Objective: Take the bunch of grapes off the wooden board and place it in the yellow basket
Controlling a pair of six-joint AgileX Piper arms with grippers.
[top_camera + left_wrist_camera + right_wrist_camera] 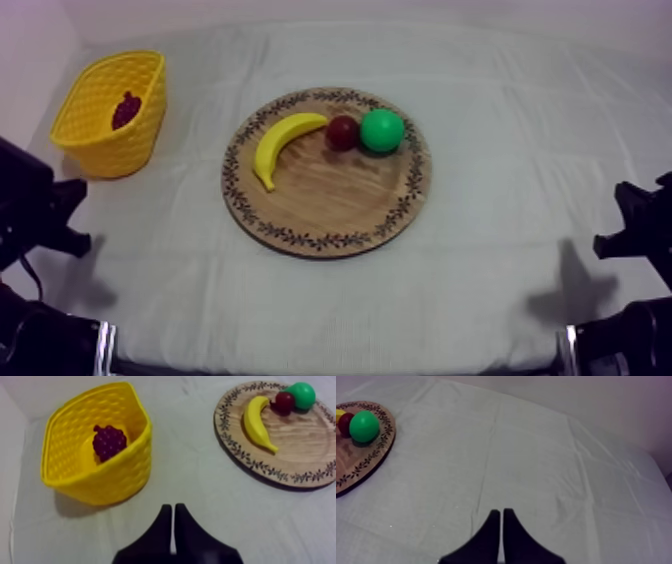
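Black fingers of the left gripper lie pressed together in a narrow wedge, holding nothing, well above the cloth and near the basket. The right gripper is likewise closed on nothing, over bare cloth well apart from the board. The grapes, a dark purple knobbly bunch, lie inside the basket below its rim. The basket stands at the table's far left, near the cloth's edge and apart from the board. Open cloth lies between the two and across the whole right side. There is one basket, one bunch and one board, which bears three things: one banana, one small red fruit and one green ball, the last two touching.
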